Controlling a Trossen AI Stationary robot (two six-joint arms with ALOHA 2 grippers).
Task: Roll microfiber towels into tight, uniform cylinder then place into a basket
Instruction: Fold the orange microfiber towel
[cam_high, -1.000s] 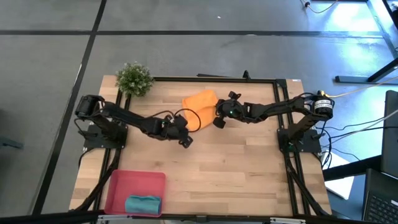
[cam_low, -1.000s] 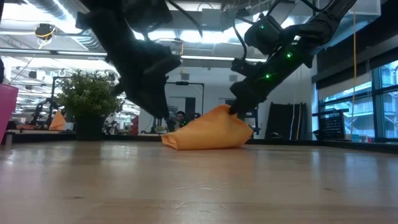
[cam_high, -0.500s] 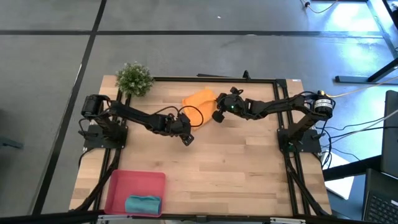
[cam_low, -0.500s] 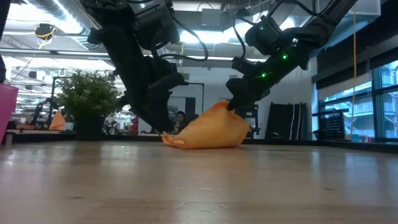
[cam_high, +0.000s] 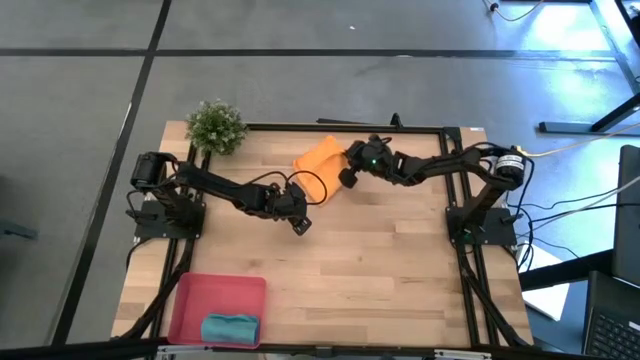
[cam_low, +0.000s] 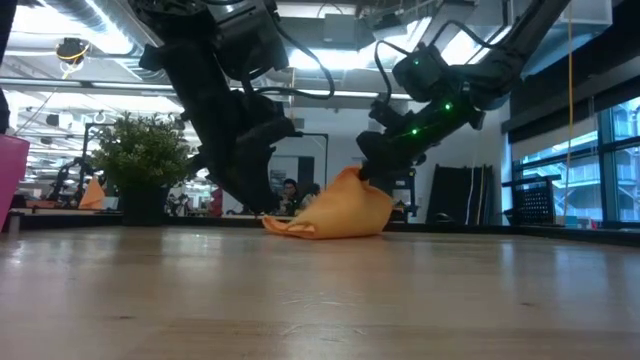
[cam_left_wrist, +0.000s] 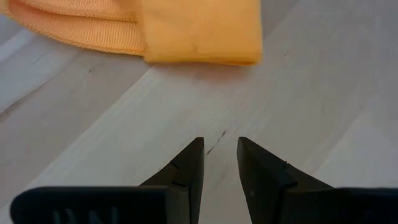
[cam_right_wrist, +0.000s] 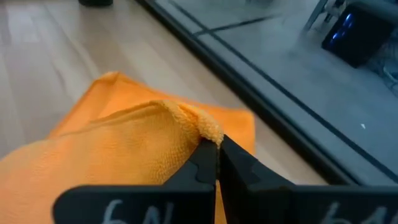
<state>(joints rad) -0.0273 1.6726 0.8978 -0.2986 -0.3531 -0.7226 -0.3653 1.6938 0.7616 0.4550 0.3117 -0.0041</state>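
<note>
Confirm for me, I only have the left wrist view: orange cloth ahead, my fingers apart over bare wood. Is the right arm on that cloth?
Observer: Yes. The right gripper is shut on a pinched corner of the orange towel.
Operator: Lifted or flat?
Observer: The low view shows that corner raised into a peak, the rest lying on the table.
Operator: Teal one done?
Observer: The teal towel lies bunched in the basket, at the near left corner.
Operator: Left gripper touching anything?
Observer: No, the left gripper holds nothing, just short of the towel's edge.

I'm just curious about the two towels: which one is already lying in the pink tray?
The teal towel: it lies bundled in the pink tray at the table's front left. The orange towel is on the bare wood at the far edge, pinched by the right gripper.
</note>
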